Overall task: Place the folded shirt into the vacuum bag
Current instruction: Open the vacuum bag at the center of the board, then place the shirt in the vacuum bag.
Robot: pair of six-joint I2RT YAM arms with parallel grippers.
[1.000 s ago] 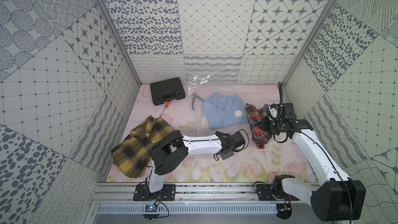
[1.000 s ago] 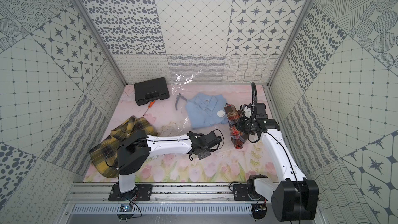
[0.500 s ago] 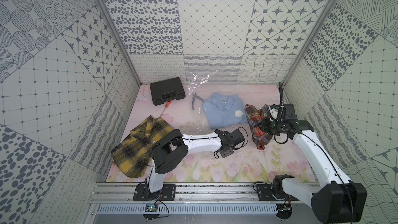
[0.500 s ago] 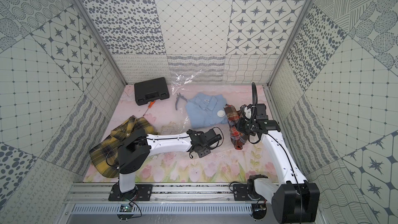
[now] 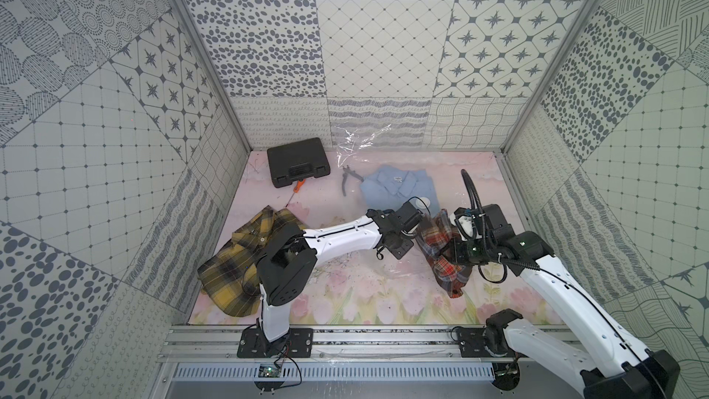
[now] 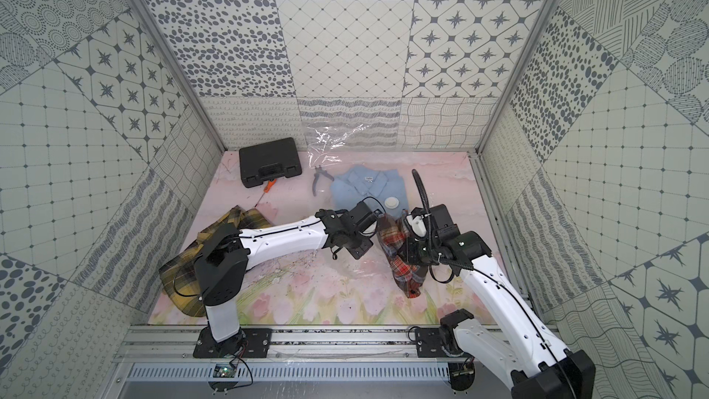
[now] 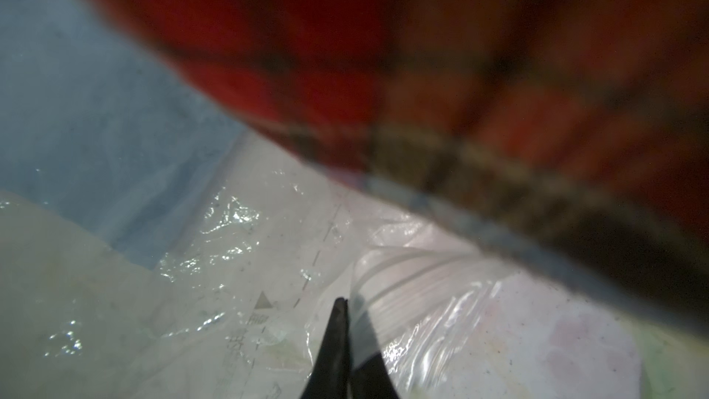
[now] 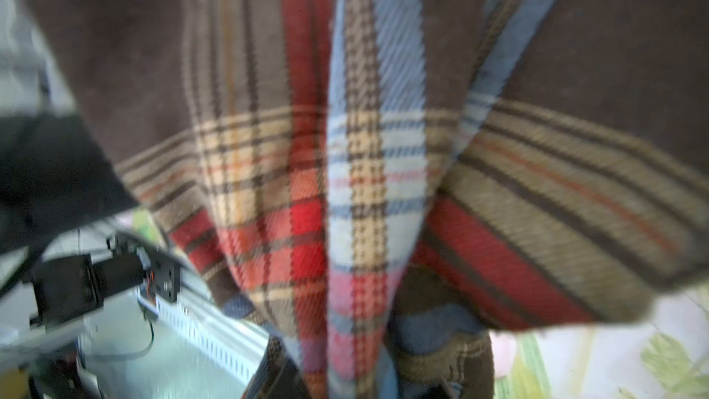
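A: Where was the red-and-brown plaid folded shirt (image 5: pixel 441 247)?

B: Right of centre in both top views, bunched up and hanging from the right gripper (image 8: pixel 358 381). Its lower end hung clear of the pink floral table mat (image 5: pixel 345 301). It was not in the bag yet.

A: What was the right gripper's state?

B: It was clamped on the plaid cloth. The right wrist view was filled with that fabric, gathered down toward the fingers.

A: And the bag?

B: The clear crinkly plastic vacuum bag (image 5: pixel 356 143) lay flat at centre frame, running from the back wall toward the arms. Its round white valve cap (image 5: pixel 423 203) sat just above the left wrist. A light blue folded shirt (image 5: pixel 395 186) showed under the film.

A: Left gripper (image 7: pixel 342 303)?

B: The fingers were pressed together, pinching the bag's glossy edge low in the left wrist view. The plaid shirt was blurred right above it.

A: Anything else?

B: A black plastic case (image 5: pixel 298 161) was at upper left of the mat, with an orange-handled screwdriver (image 5: pixel 298 186) just below it. Grey pliers (image 5: pixel 347 182) lay beside the blue shirt, and a yellow plaid shirt (image 5: pixel 238 259) sat at far left.
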